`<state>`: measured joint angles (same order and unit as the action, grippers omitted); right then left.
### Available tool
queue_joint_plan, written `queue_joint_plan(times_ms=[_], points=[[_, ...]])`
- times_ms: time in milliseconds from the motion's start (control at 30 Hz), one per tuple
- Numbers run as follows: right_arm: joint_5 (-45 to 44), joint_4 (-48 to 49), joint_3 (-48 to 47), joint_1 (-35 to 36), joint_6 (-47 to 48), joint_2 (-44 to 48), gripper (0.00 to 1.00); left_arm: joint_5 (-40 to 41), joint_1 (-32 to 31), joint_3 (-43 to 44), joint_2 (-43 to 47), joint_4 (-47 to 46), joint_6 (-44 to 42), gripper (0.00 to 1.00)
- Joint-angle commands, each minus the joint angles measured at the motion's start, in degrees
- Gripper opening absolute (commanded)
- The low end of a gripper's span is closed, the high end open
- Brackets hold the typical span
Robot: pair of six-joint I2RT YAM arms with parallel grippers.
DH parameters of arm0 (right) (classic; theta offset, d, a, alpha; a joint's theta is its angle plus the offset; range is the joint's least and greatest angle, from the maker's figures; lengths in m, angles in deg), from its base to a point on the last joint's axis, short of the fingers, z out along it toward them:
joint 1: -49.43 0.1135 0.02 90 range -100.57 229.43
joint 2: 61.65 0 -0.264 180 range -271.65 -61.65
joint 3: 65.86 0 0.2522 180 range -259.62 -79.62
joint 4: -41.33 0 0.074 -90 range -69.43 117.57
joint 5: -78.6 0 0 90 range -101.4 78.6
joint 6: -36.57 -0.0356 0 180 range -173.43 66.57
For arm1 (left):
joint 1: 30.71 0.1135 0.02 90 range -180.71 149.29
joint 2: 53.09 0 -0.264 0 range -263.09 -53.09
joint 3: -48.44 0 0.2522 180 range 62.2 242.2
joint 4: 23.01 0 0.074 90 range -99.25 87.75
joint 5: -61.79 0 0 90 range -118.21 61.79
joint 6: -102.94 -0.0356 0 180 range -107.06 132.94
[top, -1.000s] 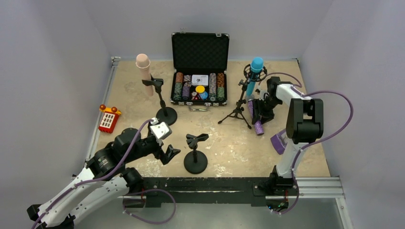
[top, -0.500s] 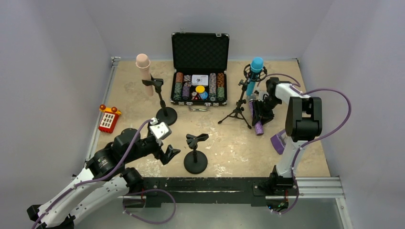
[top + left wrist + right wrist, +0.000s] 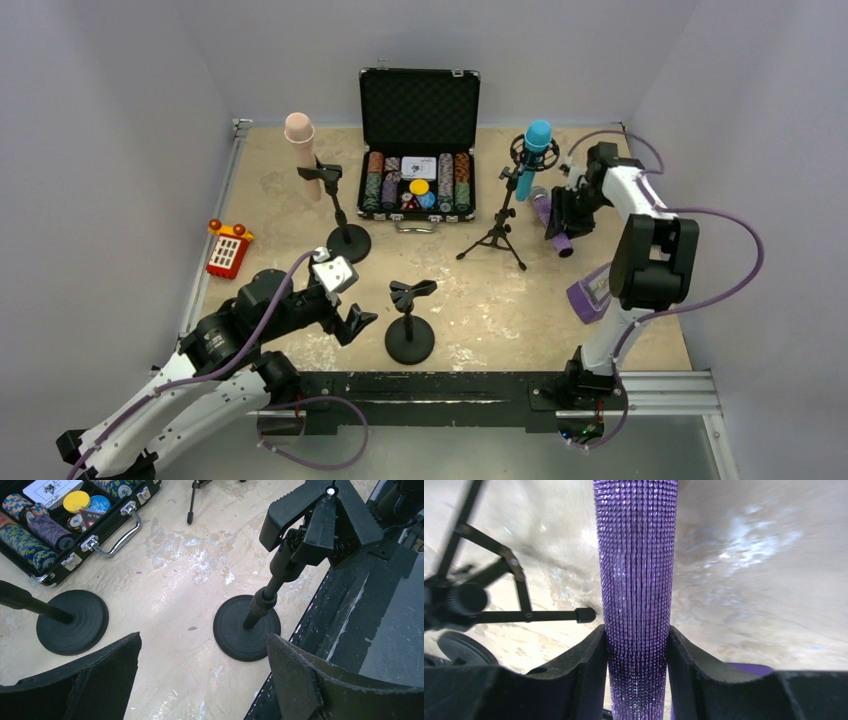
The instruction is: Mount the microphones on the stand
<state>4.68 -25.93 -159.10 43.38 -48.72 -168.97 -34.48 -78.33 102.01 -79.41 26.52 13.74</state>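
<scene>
My right gripper (image 3: 636,650) clamps the purple mic (image 3: 636,570), its shaft running straight out between the jaws, far right beside the tripod (image 3: 497,228). The empty stand (image 3: 408,305) sits well left, nearer my wide-open left gripper (image 3: 352,325).

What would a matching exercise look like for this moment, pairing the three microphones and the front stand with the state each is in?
Things:
1. blue microphone
2. pink microphone
3. purple microphone
4. front stand

States:
A. clip empty
B. clamped in the right gripper
C. mounted on the tripod
D. clipped to the back-left stand

Pairs: 1-C, 2-D, 3-B, 4-A
</scene>
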Motion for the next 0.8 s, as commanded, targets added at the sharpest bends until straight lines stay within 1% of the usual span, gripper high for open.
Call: queue_joint_plan(times_ms=[0, 400, 467, 767], points=[[2.6, 0.0, -7.2, -2.9, -1.5, 7.6, 0.0, -0.7, 0.4, 0.0, 0.4, -0.5, -0.5, 0.99], [9.2, -0.1, -12.1, -6.3, -4.3, 13.9, 0.0, -0.4, 0.4, -0.1, 0.6, -0.6, -0.5, 0.99], [9.9, -0.1, -12.5, -7.2, -6.2, 14.7, 0.0, -0.3, 0.4, -0.1, 0.6, -0.6, -0.5, 0.99], [15.3, -1.4, -19.5, -11.2, -7.5, 19.8, 0.0, -0.1, 0.4, 0.1, 1.1, -0.6, -0.5, 0.99]])
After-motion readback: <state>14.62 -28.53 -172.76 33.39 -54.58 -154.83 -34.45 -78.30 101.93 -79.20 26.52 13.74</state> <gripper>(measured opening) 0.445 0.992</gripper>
